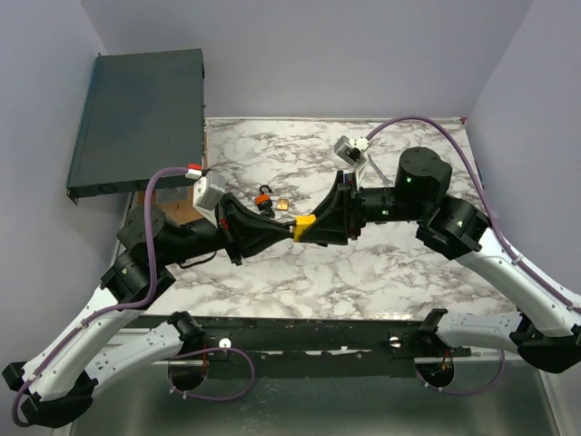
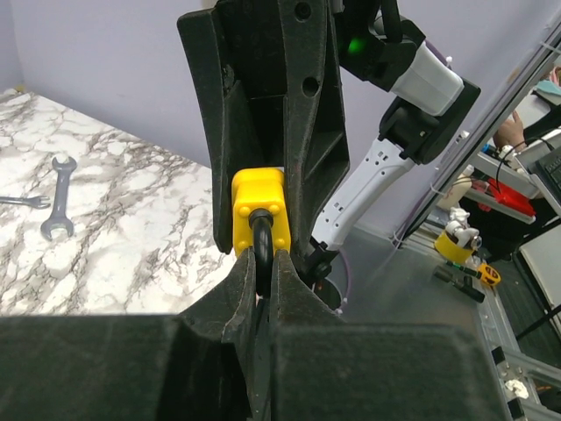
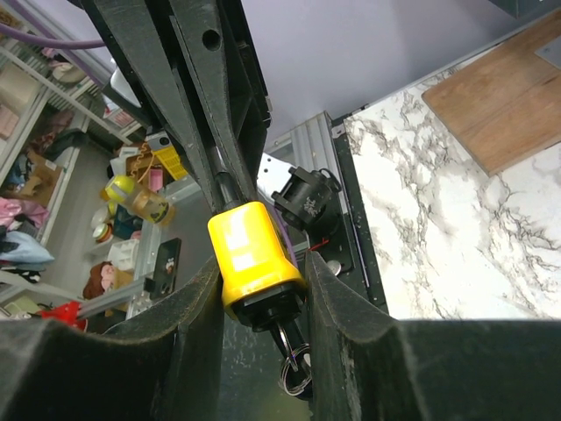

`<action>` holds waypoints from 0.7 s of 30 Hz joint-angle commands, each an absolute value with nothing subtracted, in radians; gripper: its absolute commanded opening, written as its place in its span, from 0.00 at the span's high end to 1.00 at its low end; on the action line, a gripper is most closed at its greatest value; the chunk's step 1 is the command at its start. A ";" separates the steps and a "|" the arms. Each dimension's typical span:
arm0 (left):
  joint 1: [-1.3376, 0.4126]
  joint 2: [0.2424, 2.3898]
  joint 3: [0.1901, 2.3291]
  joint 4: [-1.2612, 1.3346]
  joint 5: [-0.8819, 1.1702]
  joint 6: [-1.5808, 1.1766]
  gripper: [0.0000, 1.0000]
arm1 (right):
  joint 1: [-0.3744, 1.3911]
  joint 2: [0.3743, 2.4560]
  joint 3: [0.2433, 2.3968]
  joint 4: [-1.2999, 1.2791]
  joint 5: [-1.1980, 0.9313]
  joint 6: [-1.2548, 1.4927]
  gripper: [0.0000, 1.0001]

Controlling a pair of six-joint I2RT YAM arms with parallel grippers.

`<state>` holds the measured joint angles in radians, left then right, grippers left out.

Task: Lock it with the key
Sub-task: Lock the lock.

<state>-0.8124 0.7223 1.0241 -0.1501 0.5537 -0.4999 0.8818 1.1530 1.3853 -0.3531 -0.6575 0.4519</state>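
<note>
A yellow padlock (image 1: 305, 224) hangs in the air above the middle of the marble table (image 1: 363, 272), held between both grippers. My left gripper (image 1: 289, 232) is shut on its black shackle (image 2: 261, 241); the yellow body (image 2: 257, 206) sits just beyond the fingertips. My right gripper (image 1: 318, 227) is shut on the yellow body (image 3: 250, 250) from both sides. A key (image 3: 287, 333) with a metal ring (image 3: 296, 368) sticks in the lock's black bottom end, between the right fingers.
An orange padlock (image 1: 263, 197) and a small brass piece (image 1: 283, 205) lie on the table behind the left arm. A dark flat box (image 1: 136, 118) stands at the back left. A wrench (image 2: 57, 197) lies on the marble. A wooden board (image 3: 504, 96) lies on the table.
</note>
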 commanded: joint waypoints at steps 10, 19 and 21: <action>-0.929 0.885 0.925 -0.306 0.708 -0.548 1.00 | 0.907 1.252 1.477 0.002 -0.522 0.510 0.99; -0.952 0.903 0.915 -0.303 0.684 -0.552 1.00 | 0.917 1.280 1.522 -0.051 -0.510 0.490 0.99; -0.956 0.904 0.903 -0.305 0.675 -0.556 1.00 | 0.917 1.288 1.543 -0.065 -0.501 0.482 0.99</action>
